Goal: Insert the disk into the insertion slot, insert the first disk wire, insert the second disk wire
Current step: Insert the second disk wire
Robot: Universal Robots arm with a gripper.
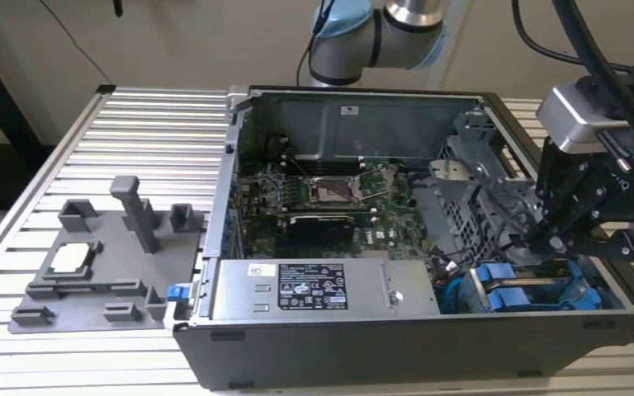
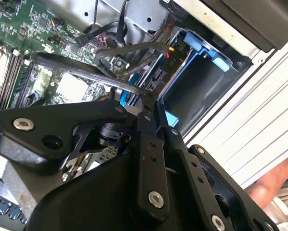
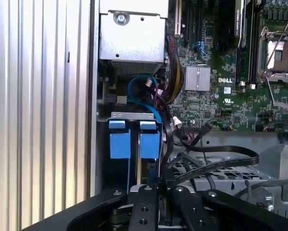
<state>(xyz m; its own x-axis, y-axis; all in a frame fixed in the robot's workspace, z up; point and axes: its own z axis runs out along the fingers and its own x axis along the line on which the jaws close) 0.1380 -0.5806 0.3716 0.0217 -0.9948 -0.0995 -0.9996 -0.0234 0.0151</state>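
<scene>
Black metal pincer (image 1: 556,242) at right of the exterior view, lowered into the open dark-grey computer case (image 1: 405,346). Jaws nearly closed; what they pinch, cannot tell. Bright blue plastic carrier frame of the disk (image 3: 150,139) sits seated in the grey sheet-metal insertion slot (image 3: 132,115), beside a second blue-fronted drive (image 3: 119,139). Ribbed aluminium counter (image 1: 130,115) below.

Robotics lab bench, slatted aluminium table (image 1: 130,115), open computer case (image 1: 428,247), grey fixture plate (image 1: 96,272)
</scene>
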